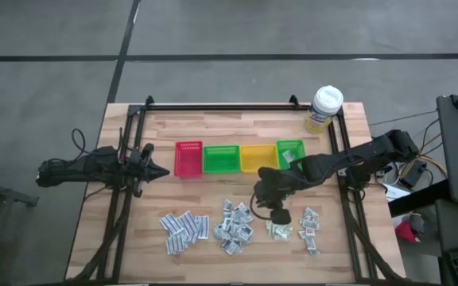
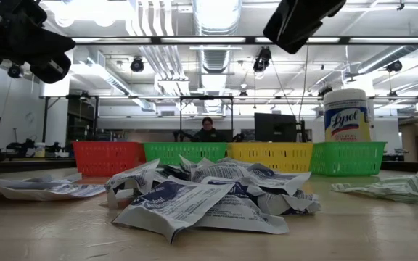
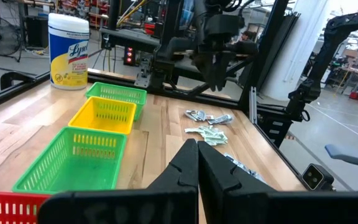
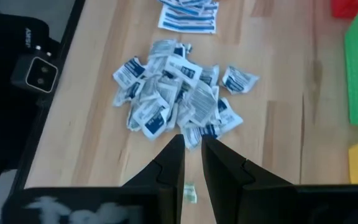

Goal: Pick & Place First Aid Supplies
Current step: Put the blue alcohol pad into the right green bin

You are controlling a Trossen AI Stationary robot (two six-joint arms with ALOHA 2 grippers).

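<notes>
The first aid supplies lie in piles on the wooden table near its front edge: white-blue sachets, grey-silver ones, pale green ones and white-red ones. My right gripper hangs above the table between the grey-silver and pale green piles, slanting down. Its fingers stand a narrow gap apart with nothing between them. My left gripper waits shut at the table's left, level, pointing at the bins.
A row of bins stands at mid-table: red, green, yellow and a smaller green one. A yellow wipes tub stands at the far right corner. A black frame rail borders the table.
</notes>
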